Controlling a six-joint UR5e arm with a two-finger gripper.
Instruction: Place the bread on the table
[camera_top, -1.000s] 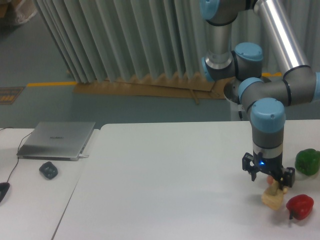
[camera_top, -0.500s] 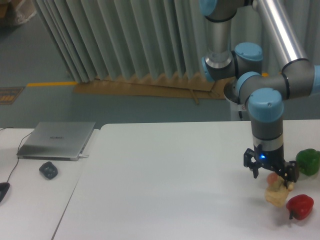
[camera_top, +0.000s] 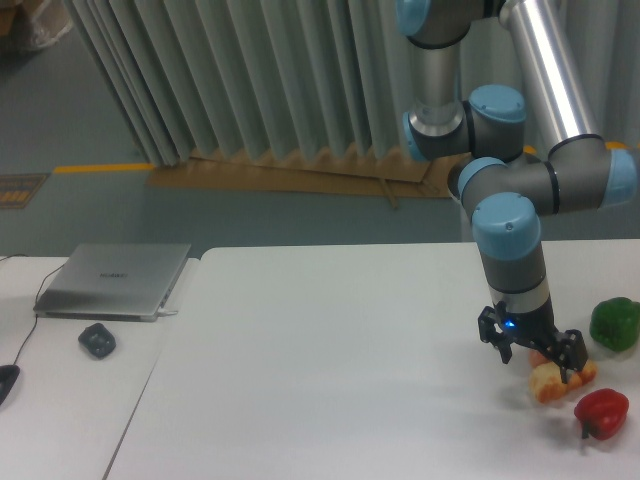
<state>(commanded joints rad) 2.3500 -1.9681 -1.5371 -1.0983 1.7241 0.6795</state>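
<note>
The bread (camera_top: 556, 382), a small lumpy pale-yellow piece with orange-brown patches, sits below my gripper (camera_top: 537, 362) at the right side of the white table (camera_top: 330, 350). The black fingers (camera_top: 571, 357) are open above it. The bread rests on the tabletop. A small pink-tan shape shows between the fingers just above the bread.
A red bell pepper (camera_top: 601, 410) lies right beside the bread, and a green pepper (camera_top: 614, 324) sits further back at the right edge. On the separate desk to the left are a closed laptop (camera_top: 115, 280) and a dark mouse (camera_top: 97, 340).
The arm's wrist has swung slightly left and turned. The bread has moved a bit up and right in the image, now showing more of its orange side.
</note>
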